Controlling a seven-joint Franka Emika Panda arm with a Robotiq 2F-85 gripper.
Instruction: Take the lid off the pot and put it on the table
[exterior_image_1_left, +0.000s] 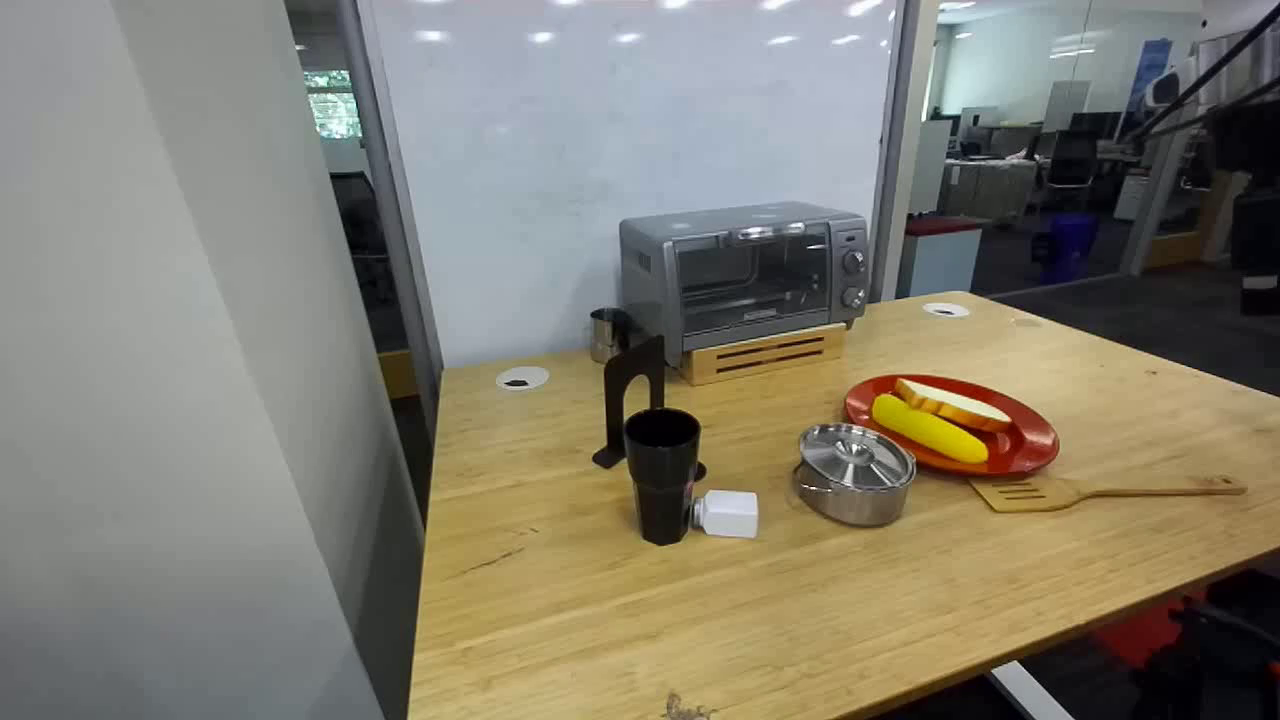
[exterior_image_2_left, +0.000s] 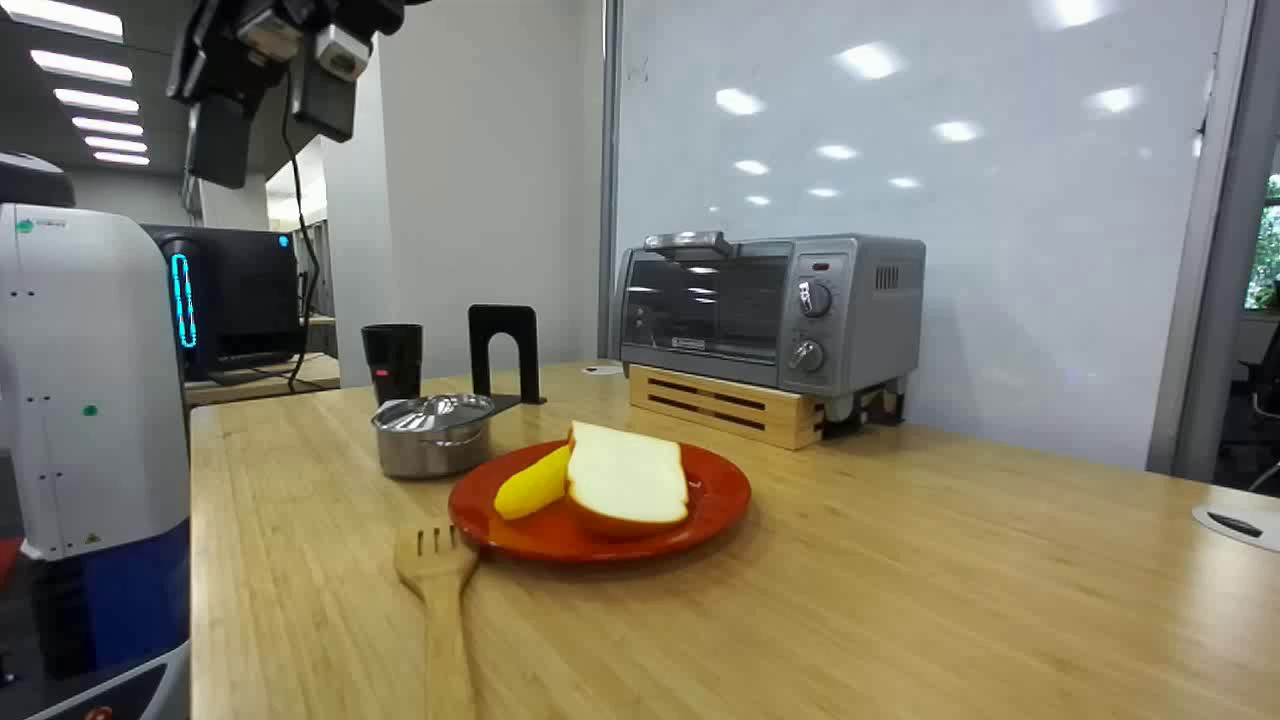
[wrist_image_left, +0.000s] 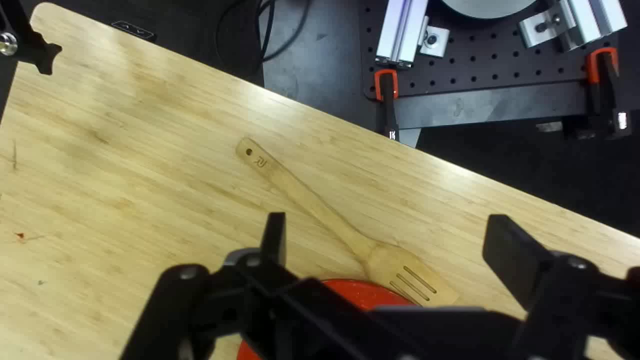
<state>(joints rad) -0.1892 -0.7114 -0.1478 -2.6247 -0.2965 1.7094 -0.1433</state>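
The silvery lid with its small central knob rests on top of the shiny steel pot. The lid and the pot also show in an exterior view, near the red plate. The pot stands on the light wooden table. My gripper is high above the table, open, with nothing between its fingers. In the wrist view my gripper has its two fingers wide apart over the wooden spatula and the plate's edge. The lid and the pot are out of view there.
A red plate holds a yellow item and a bread slice. A wooden spatula lies beside it. A black cup, white bottle and black bookend stand near the pot. A toaster oven is behind.
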